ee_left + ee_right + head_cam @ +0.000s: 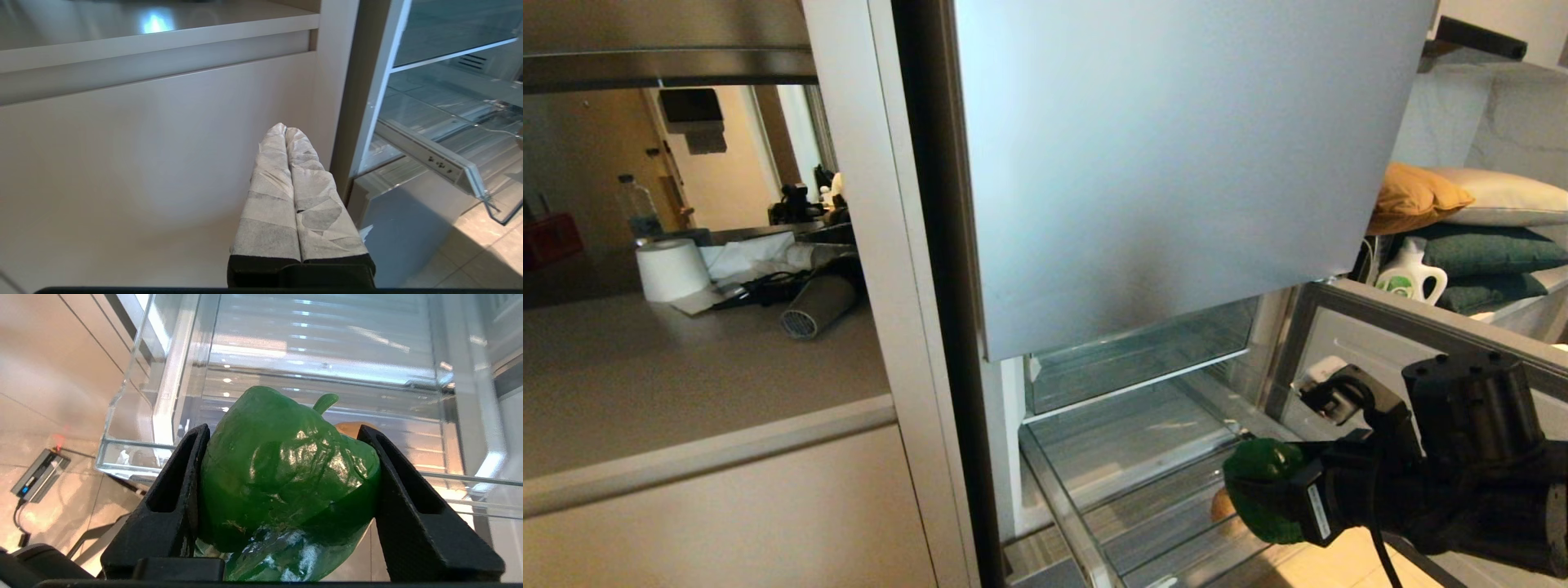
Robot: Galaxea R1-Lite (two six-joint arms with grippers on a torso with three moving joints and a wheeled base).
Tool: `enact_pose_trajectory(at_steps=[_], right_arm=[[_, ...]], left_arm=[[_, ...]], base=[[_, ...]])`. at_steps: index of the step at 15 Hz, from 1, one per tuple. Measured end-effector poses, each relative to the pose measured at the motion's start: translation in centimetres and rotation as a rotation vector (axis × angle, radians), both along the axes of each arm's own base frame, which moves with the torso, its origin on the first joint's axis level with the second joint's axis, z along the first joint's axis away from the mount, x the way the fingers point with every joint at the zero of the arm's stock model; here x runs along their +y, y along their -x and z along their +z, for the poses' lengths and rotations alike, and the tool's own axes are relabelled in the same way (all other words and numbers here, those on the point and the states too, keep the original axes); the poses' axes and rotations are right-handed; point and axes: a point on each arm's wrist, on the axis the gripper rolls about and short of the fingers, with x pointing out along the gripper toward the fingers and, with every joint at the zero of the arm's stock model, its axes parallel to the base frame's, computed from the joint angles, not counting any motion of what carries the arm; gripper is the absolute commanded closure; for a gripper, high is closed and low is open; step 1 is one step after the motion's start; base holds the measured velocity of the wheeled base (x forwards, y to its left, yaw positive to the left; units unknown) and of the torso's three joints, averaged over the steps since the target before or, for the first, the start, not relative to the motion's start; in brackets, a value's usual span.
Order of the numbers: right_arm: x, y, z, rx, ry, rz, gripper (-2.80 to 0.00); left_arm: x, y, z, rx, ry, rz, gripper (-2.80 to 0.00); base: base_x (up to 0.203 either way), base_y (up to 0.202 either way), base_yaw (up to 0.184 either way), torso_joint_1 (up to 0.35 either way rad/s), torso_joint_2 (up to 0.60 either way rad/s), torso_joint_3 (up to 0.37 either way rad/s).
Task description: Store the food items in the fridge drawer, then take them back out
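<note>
Green and shiny, the pepper (282, 477) sits tight between the two black fingers (171, 498) of my right gripper (1270, 490). My jaws pinch it on both sides. I hold it just in front of the clear drawer (1062, 498), near its front wall and a bit above it. The drawer is pulled out under the silver door (1176, 163).

Behind the pepper, a small brown bun (352, 426) peeks out. It lies inside the drawer on the ribbed floor. So I think one food is in the drawer and the other is in my grip. I cannot tell if I am putting the pepper in or taking it back out. Either way, there is more to do: the bun is not out of the drawer, and the pepper is not set down yet.

My left gripper (288, 134) waits beside the drawer, near the pale cupboard (143, 163). Its two wrapped fingers (265, 196) are pressed together on nothing.

A white bottle (1409, 278) with a green label stands far behind the drawer. I cannot read any words on it.
</note>
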Motion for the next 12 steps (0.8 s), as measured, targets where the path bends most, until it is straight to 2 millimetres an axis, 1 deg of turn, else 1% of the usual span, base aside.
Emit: enact_pose_trajectory(at_steps=[2, 6, 10, 11, 12], right_arm=[[-0.1, 0.2, 0.1, -0.003, 0.0, 0.001, 0.0], [0.4, 1.2, -0.3, 0.008, 0.003, 0.038, 0.0], [0.9, 3.1, -0.9, 0.026, 0.013, 0.102, 0.0], [1.0, 3.7, -1.0, 0.03, 0.016, 0.121, 0.0], [1.2, 4.2, -0.9, 0.025, 0.009, 0.145, 0.0]], left_arm=[[0.0, 0.0, 0.0, -0.001, 0.0, 0.0, 0.0], [0.0, 0.0, 0.0, 0.0, 0.0, 0.0, 0.0], [0.0, 0.0, 0.0, -0.001, 0.0, 0.0, 0.0], [0.0, 0.0, 0.0, 0.0, 0.0, 0.0, 0.0], [0.0, 0.0, 0.0, 0.0, 0.0, 0.0, 0.0]], base=[[0.0, 0.0, 0.124, 0.0, 0.0, 0.002], [0.0, -0.007, 0.175, -0.001, 0.0, -0.001], [0.002, -0.005, 0.163, 0.002, 0.0, 0.002], [0.001, -0.005, 0.094, 0.002, 0.0, 0.002], [0.0, 0.0, 0.0, 0.0, 0.0, 0.0]])
